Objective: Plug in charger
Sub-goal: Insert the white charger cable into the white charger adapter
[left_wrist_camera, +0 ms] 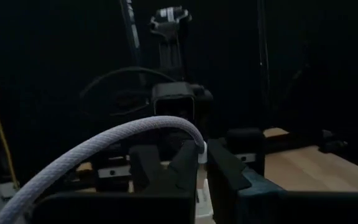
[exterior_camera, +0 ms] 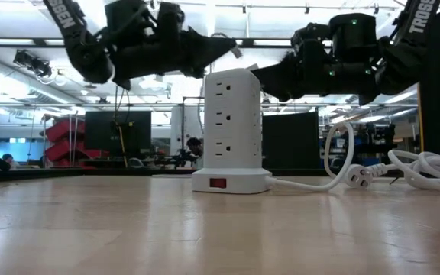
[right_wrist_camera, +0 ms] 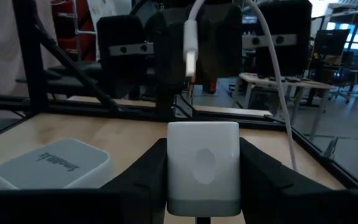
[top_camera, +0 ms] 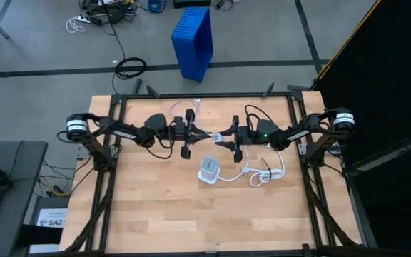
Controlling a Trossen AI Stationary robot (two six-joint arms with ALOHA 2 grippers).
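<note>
The charger (right_wrist_camera: pixel 202 167), a small white block, sits between the fingers of my right gripper (top_camera: pixel 221 135), which is shut on it above the middle of the table. My left gripper (top_camera: pixel 207 134) faces it from the table's left, shut on the plug end of a thin white braided cable (left_wrist_camera: pixel 104 148). In the right wrist view the cable's plug (right_wrist_camera: pixel 190 46) sticks out of the left gripper toward the charger, a short gap away. Both grippers hang above a white power tower (exterior_camera: pixel 231 126), which stands on its base on the table. My left gripper pinches the cable just behind its plug (left_wrist_camera: pixel 201 151) between its two fingers, coming level from the table's left. The plug's tip (right_wrist_camera: pixel 190 67) juts past the fingertips. The cable arcs slack up from the gripper, then down to the wood at the back of the table. My right gripper pinches the charger's two opposite sides (right_wrist_camera: pixel 168 163) between its two fingers (right_wrist_camera: pixel 263 171), coming level from the table's right. The charger is lifted clear of the table, and its face with an oval mark is turned to the wrist camera.
The power tower (top_camera: pixel 209 170) stands slightly nearer than the grippers; its thick white cord and plug (top_camera: pixel 262 173) lie on the wood to its right. A black frame (top_camera: pixel 300 143) rims the table. A blue bin (top_camera: pixel 193 41) stands on the floor beyond.
</note>
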